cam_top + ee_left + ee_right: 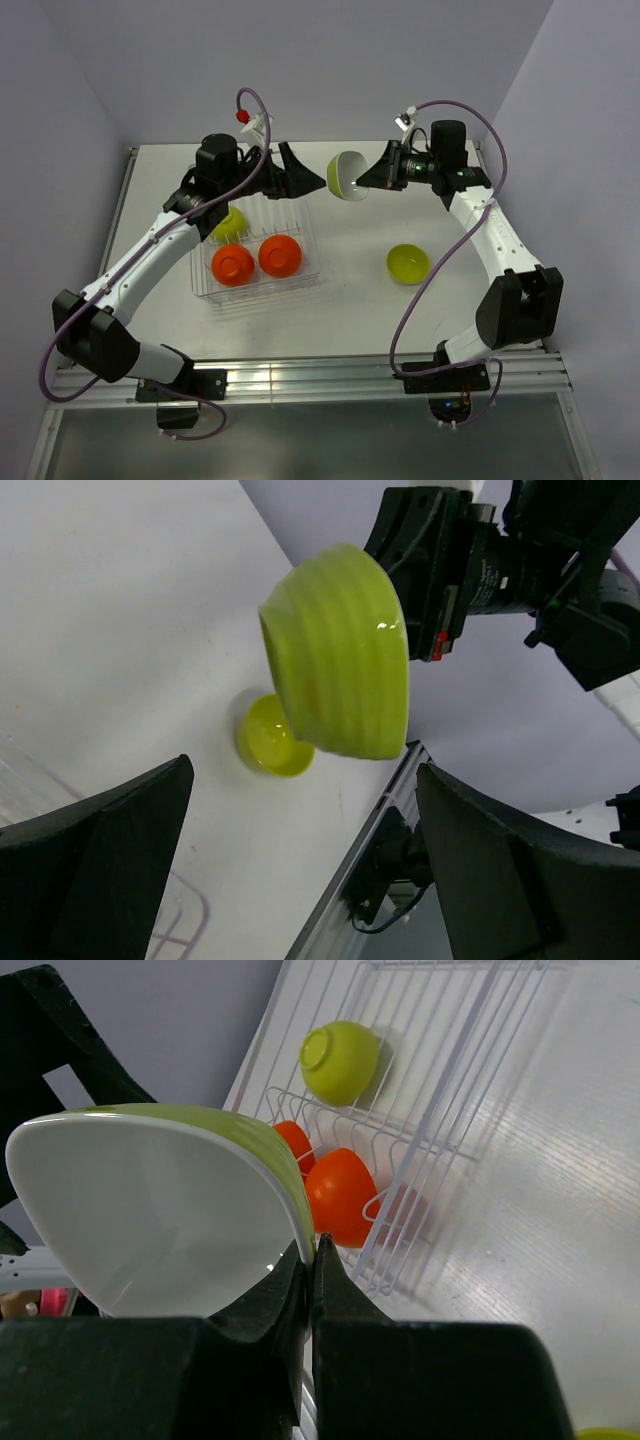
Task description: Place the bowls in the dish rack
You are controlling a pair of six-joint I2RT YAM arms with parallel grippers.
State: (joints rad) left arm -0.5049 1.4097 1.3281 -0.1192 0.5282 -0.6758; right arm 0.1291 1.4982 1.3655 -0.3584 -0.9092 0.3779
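Observation:
My right gripper (368, 180) is shut on the rim of a bowl (345, 176) that is lime green outside and white inside, holding it in the air on its side. My left gripper (290, 170) stands wide open right beside it, nothing between its fingers (90, 870); the held bowl (340, 670) hangs just ahead of them. The wire dish rack (285, 218) holds two orange-red bowls (232, 265) (280, 256) and a green bowl (228, 222). Another green bowl (408, 263) sits on the table to the right. In the right wrist view the pads (330, 1280) pinch the rim.
The rack (440, 1110) lies below and left of the held bowl (150, 1210). The table's metal edge rail (370, 830) runs well in front of the loose green bowl (273, 736). Purple walls close in the table on three sides.

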